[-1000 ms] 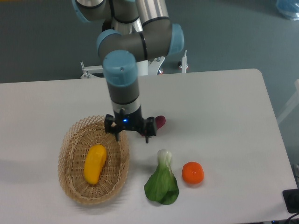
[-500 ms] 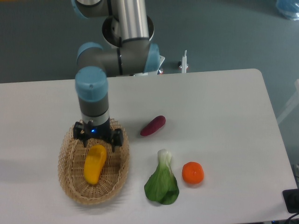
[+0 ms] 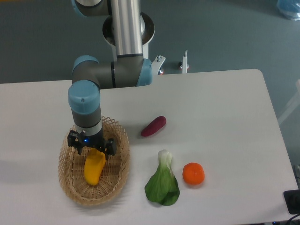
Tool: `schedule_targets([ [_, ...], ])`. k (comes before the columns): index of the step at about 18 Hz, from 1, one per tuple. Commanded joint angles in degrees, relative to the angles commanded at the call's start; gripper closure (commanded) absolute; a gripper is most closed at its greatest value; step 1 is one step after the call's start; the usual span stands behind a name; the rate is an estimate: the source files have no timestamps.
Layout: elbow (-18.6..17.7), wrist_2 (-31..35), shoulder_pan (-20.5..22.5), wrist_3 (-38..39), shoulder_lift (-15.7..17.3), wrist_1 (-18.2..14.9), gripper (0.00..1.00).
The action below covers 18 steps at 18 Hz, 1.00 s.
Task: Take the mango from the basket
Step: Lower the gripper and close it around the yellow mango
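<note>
Since a second ago the hand (image 3: 92,148) has swung left from beside the sweet potato (image 3: 153,126) and now sits over the upper end of the mango (image 3: 94,167). Nearest the camera, the mango lies in the basket (image 3: 119,174), its long axis running near-to-far with a slight lean right. Just behind, the hand's fingers stand wide, one on each side of the fruit's top, not yet closed. Farther back stretches the bare counter (image 3: 220,103). My guess: only a short drop remains.
</note>
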State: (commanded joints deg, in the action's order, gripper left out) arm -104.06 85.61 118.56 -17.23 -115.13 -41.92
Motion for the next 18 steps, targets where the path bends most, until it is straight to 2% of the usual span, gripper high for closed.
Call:
schedule_targets([
  [4,0.4,0.9,0.0,0.4,-0.4,0.1,0.02],
  [7,0.4,1.2,-0.1,0.5,-0.4,0.1,0.23],
  [10,0.4,1.2,-0.1,0.4,-0.3,0.1,0.38],
  [15,0.7,2.1,-0.1,0.1,0.3,-0.2,0.41],
  [18,0.9,3.4,-0.1,-0.3,2.2,-0.3,0.41],
])
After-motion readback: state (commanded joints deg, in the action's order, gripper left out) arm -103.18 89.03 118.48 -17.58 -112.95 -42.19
